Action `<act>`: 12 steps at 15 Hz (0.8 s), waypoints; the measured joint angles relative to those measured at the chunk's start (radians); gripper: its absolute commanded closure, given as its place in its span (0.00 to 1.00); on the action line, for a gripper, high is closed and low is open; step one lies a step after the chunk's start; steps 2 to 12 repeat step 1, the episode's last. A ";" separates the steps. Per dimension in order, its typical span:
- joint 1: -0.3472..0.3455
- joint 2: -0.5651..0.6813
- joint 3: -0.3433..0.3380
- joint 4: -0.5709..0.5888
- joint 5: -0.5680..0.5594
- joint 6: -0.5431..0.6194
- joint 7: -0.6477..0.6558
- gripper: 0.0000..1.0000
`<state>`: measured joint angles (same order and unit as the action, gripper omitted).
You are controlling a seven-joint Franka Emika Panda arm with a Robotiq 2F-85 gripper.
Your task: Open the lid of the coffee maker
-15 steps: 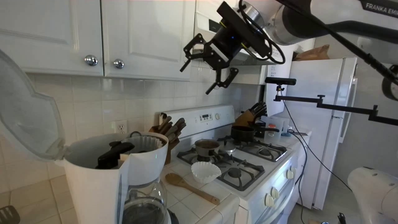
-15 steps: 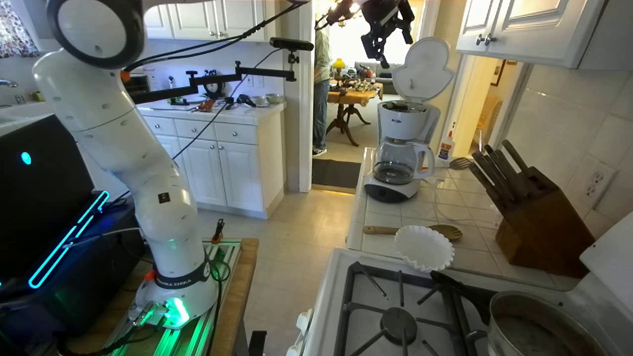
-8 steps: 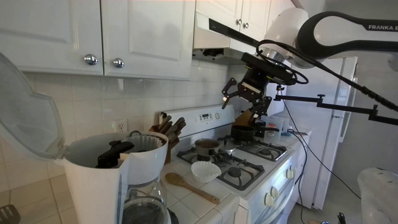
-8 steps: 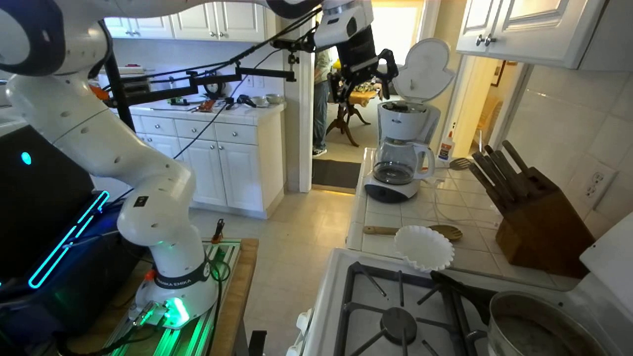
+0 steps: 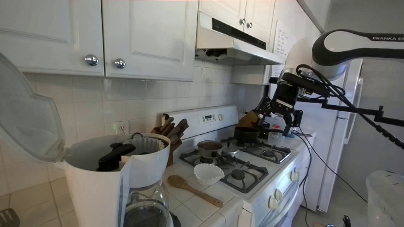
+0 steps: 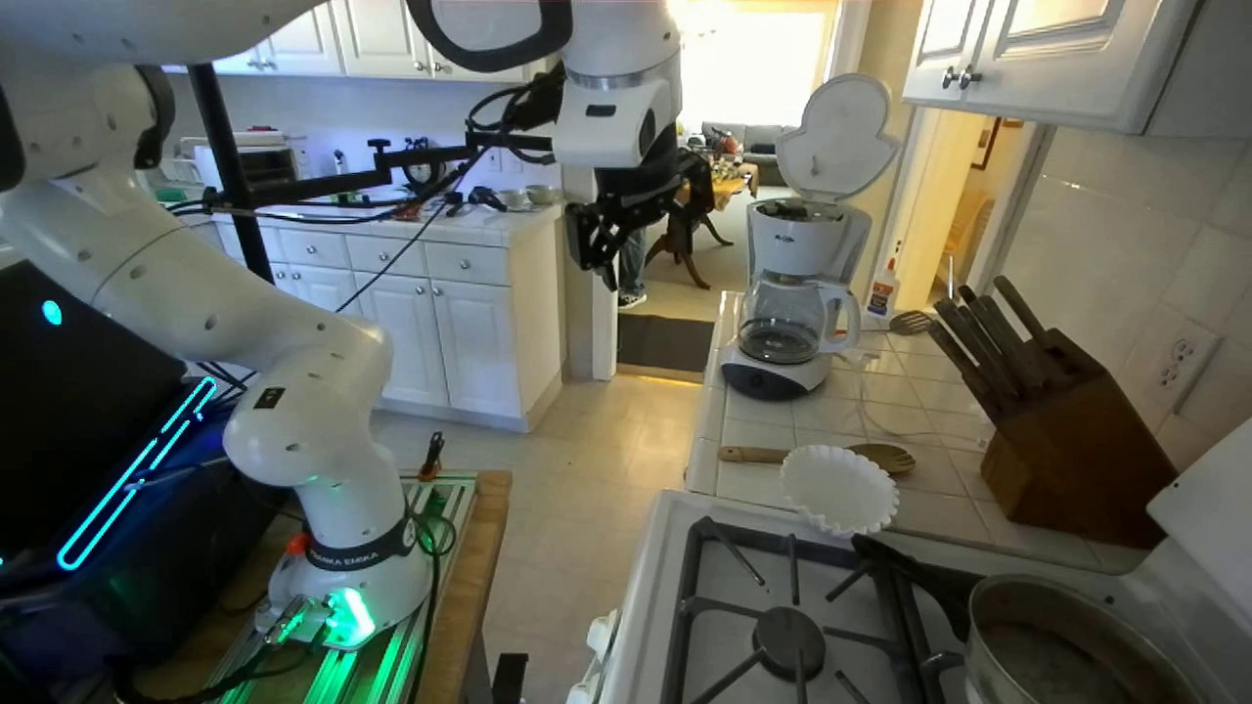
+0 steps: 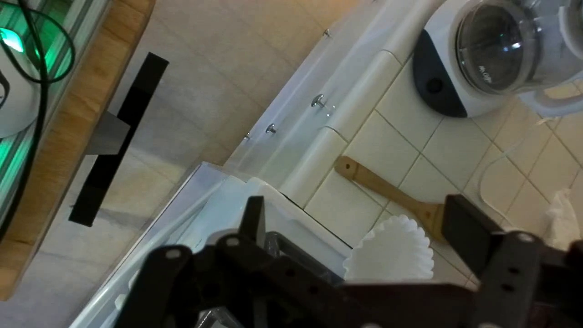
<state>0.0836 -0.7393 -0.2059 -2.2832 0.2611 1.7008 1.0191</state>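
Note:
The white lid (image 5: 30, 116) stands raised, hinged at the back of the white coffee maker (image 5: 94, 192). In an exterior view the lid (image 6: 836, 137) is upright above the coffee maker (image 6: 797, 240). The dark filter basket with a pleated filter (image 5: 148, 145) shows in the open top. The glass carafe (image 6: 780, 328) sits below. My gripper (image 5: 274, 122) is open and empty, in the air well apart from the coffee maker. In the wrist view the gripper's (image 7: 360, 218) fingers are spread with nothing between them; the coffee maker's base (image 7: 483, 102) shows at top right, and the lid is out of view.
A white fluted filter (image 6: 841, 489) and a wooden spoon (image 7: 387, 184) lie on the counter near the stove (image 6: 724, 626). A knife block (image 6: 1076, 450) stands by the wall. Pots (image 5: 210, 149) sit on the burners. A black camera arm (image 6: 323, 184) extends near the robot arm.
My gripper has moved down and farther from the coffee maker, rightward in an exterior view, and has turned to point more downward. The lid has stayed raised.

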 measured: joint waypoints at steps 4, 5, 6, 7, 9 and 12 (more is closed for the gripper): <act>-0.002 -0.001 0.003 0.000 0.002 -0.003 -0.009 0.00; -0.002 -0.001 0.003 0.000 0.002 -0.003 -0.009 0.00; -0.002 -0.001 0.003 0.000 0.002 -0.003 -0.009 0.00; -0.002 -0.001 0.003 0.000 0.002 -0.003 -0.009 0.00; -0.002 -0.001 0.003 0.000 0.002 -0.003 -0.009 0.00; -0.002 -0.001 0.003 0.000 0.002 -0.003 -0.009 0.00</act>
